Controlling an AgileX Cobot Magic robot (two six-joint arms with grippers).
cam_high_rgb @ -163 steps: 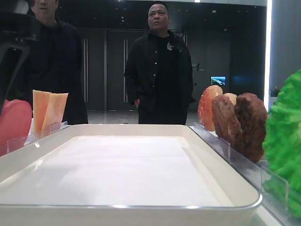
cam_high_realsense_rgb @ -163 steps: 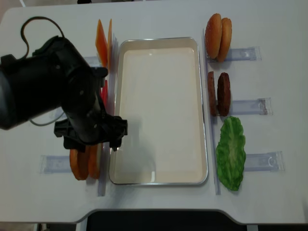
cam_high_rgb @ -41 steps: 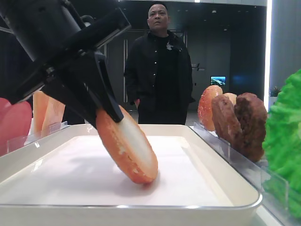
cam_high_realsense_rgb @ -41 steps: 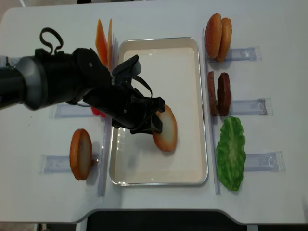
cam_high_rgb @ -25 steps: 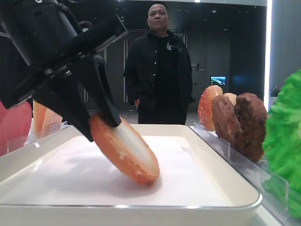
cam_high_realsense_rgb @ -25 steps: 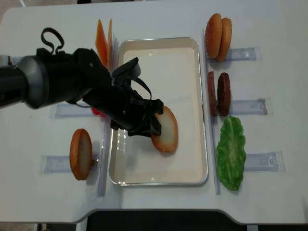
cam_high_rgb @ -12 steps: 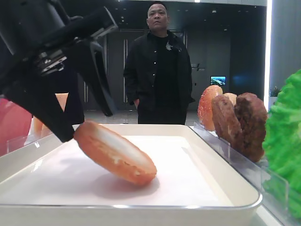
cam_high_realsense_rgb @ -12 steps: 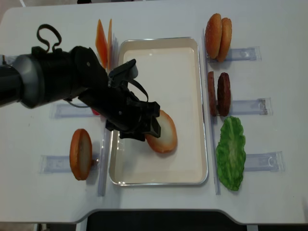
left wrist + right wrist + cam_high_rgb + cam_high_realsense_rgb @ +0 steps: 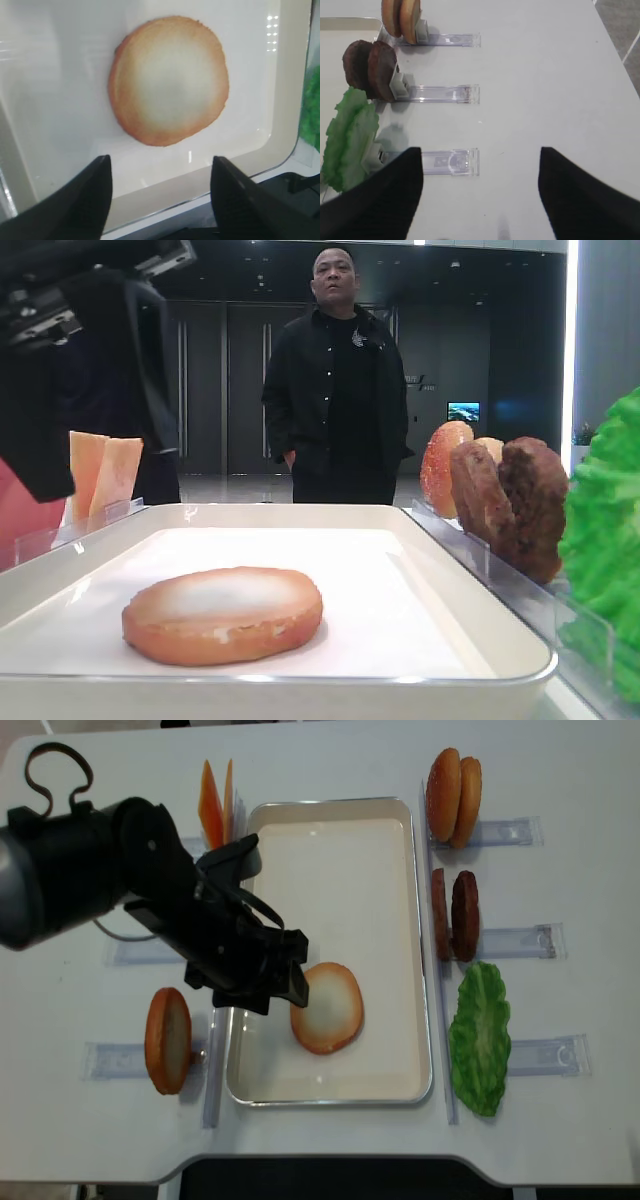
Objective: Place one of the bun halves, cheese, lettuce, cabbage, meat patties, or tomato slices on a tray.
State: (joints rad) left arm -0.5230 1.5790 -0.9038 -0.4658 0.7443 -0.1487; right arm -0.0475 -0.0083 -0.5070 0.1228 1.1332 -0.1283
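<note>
Left pincer [image 9: 268, 982] open above bun half [image 9: 326, 1008] lying on tray [image 9: 414, 945]

Bulky matte-black arm [image 9: 100, 880] (looped black cable [image 9: 45, 770] behind).

A man in a black jacket [image 9: 338, 380] stands well behind the left gripper [image 9: 268, 982]. Clear plastic holder strips [image 9: 545, 1055] lie far to its right on the white table [image 9: 590, 1140].
</note>
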